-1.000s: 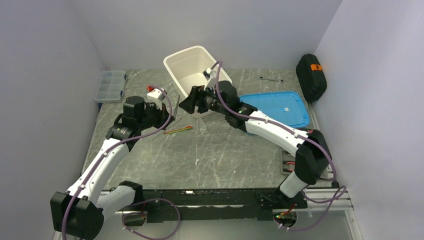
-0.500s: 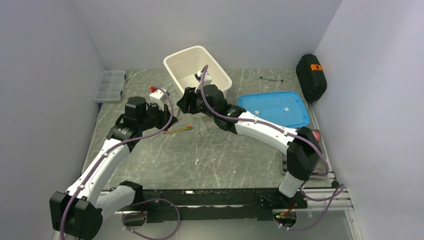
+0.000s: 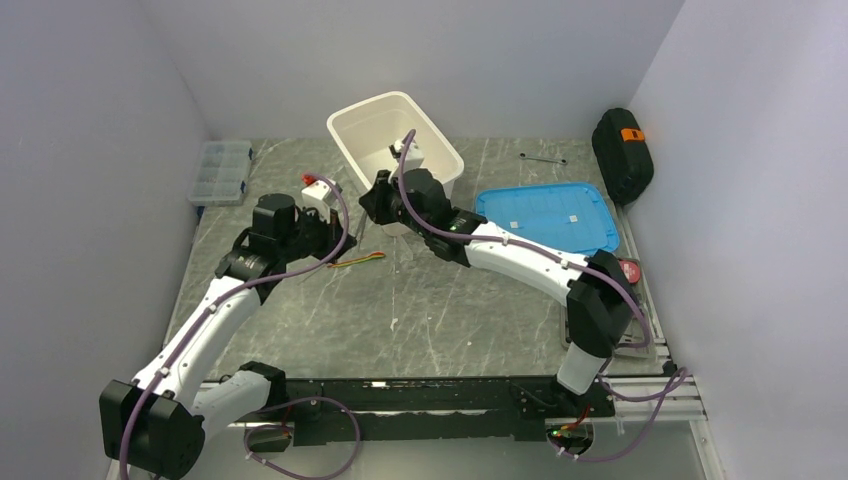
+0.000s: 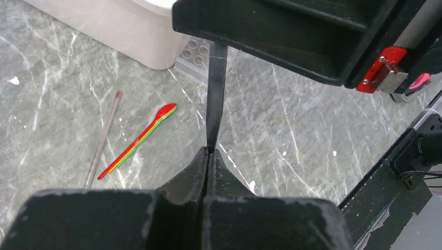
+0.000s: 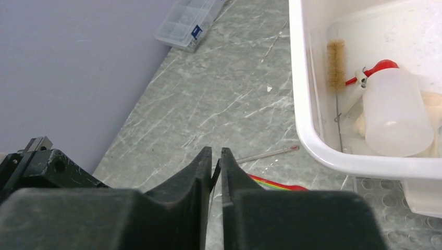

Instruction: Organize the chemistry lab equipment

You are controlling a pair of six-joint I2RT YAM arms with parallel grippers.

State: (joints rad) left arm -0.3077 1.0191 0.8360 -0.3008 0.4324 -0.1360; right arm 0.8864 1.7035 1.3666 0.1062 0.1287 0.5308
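Note:
A narrow grey metal strip spans between both grippers above the table. My left gripper (image 4: 210,151) is shut on its lower end. My right gripper (image 5: 217,151) is closing its jaws on the strip's (image 5: 215,169) other end. From above, the two grippers meet in front of the white bin (image 3: 345,125), left (image 3: 338,232) and right (image 3: 370,208). In the bin lie the squeeze bottle (image 5: 396,112) with its red nozzle and a wire brush (image 5: 336,65). The clear tube rack (image 5: 385,208) lies on the table against the bin's front.
A rainbow-striped spoon (image 4: 140,138) and a thin glass rod (image 4: 101,140) lie on the marble below the grippers. The clear organizer box (image 3: 222,170) sits far left, a blue lid (image 3: 545,215) to the right and a black case (image 3: 622,150) at the back right.
My right gripper has swung left to meet the left gripper and is closing its jaws on the strip. The left gripper has stayed shut on the strip and barely moved.

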